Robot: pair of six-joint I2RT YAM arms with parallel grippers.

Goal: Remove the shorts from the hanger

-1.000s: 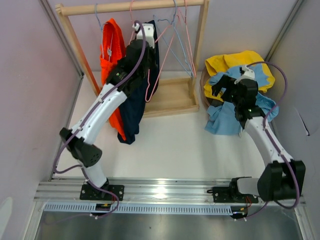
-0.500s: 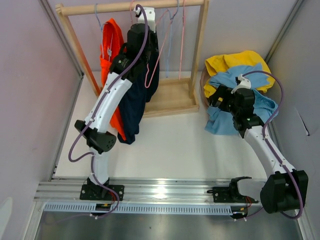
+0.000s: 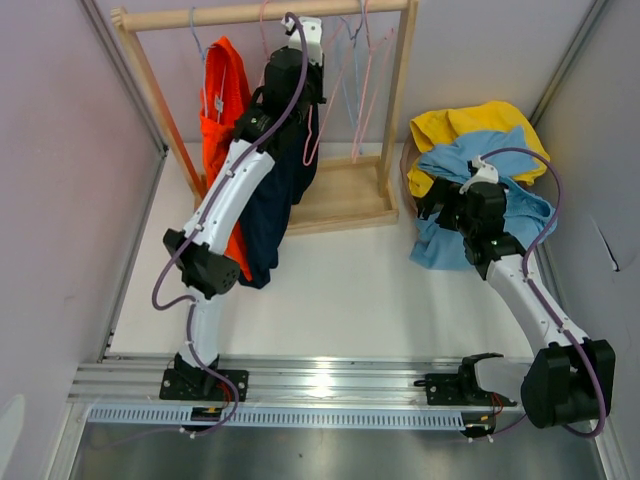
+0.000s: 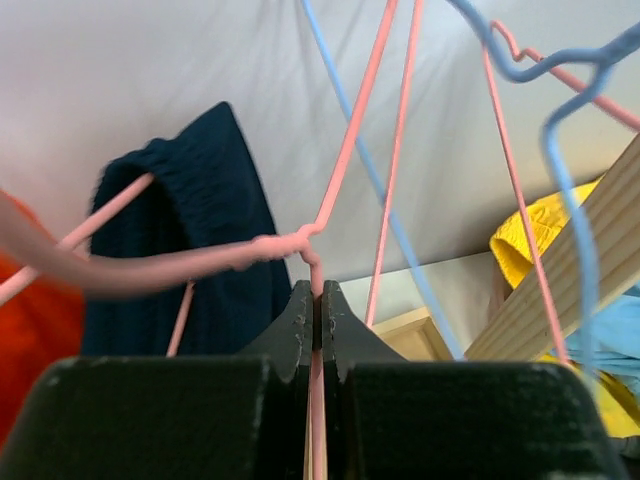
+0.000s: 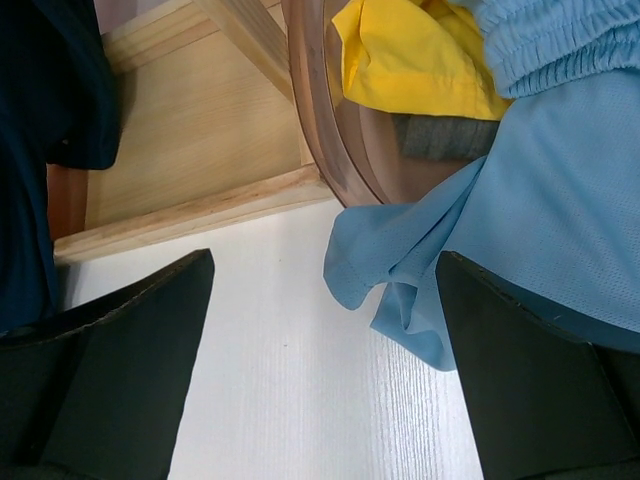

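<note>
Navy shorts (image 3: 268,205) hang on a pink wire hanger (image 3: 316,128) at the wooden rack (image 3: 400,90); orange shorts (image 3: 222,100) hang to their left. My left gripper (image 3: 305,68) is up near the rail. In the left wrist view it (image 4: 315,295) is shut on the pink hanger wire (image 4: 300,243), with the navy shorts (image 4: 200,220) draped just behind to the left. My right gripper (image 3: 434,202) is open and empty, low over the table next to the basket. In its wrist view (image 5: 320,330) the jaws stand wide apart over white table and part of the light blue shorts.
A round basket (image 5: 318,140) at the right holds light blue shorts (image 3: 470,235) and a yellow garment (image 3: 470,122). Several empty blue and pink hangers (image 3: 350,70) hang on the rail (image 3: 240,14). The rack's wooden base (image 3: 340,195) lies between the arms.
My left arm has stretched up and to the right toward the rail, carrying the pink hanger with it. My right gripper has drifted slightly left, still open.
</note>
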